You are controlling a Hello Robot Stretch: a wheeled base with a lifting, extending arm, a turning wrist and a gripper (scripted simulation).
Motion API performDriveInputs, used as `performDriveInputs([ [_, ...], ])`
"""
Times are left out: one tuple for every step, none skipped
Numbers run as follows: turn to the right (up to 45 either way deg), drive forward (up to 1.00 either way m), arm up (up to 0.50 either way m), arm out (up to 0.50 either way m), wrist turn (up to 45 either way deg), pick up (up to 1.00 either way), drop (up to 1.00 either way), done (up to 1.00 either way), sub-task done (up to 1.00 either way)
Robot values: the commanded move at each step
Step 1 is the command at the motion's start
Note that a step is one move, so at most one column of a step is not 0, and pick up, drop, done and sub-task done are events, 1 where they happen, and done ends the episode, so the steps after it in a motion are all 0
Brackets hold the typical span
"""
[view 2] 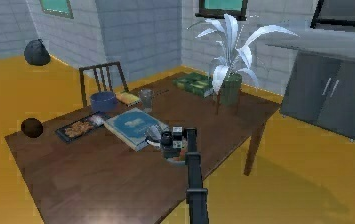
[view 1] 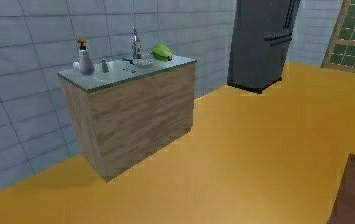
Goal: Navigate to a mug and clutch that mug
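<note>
A small blue-grey vessel (view 2: 103, 101), possibly the mug, stands on the wooden table (view 2: 105, 170) near its far left edge, in front of a chair. The dark arm (view 2: 195, 185) rises from the arm side view's bottom edge over the table. Its gripper (view 2: 161, 140) sits at the near right corner of a flat blue thing (view 2: 133, 124) lying on the table. With that thing right at its far end, I cannot tell whether the gripper holds anything.
The table also bears a dark tray (view 2: 82, 127), a dark ball (view 2: 32, 127), a green box (view 2: 193, 83) and a pale potted plant (view 2: 229, 60). Grey cabinets (view 2: 330, 88) stand to the right. Ahead are a sink counter (view 1: 135, 105), a dark fridge (view 1: 262, 45) and orange floor.
</note>
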Motion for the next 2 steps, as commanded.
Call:
performDriveInputs([
  [0.0,0.0,0.1,0.0,0.0,0.0,0.0,0.0,0.0],
  [0.0,0.0,0.0,0.0,0.0,0.0,0.0,1.0,0.0],
])
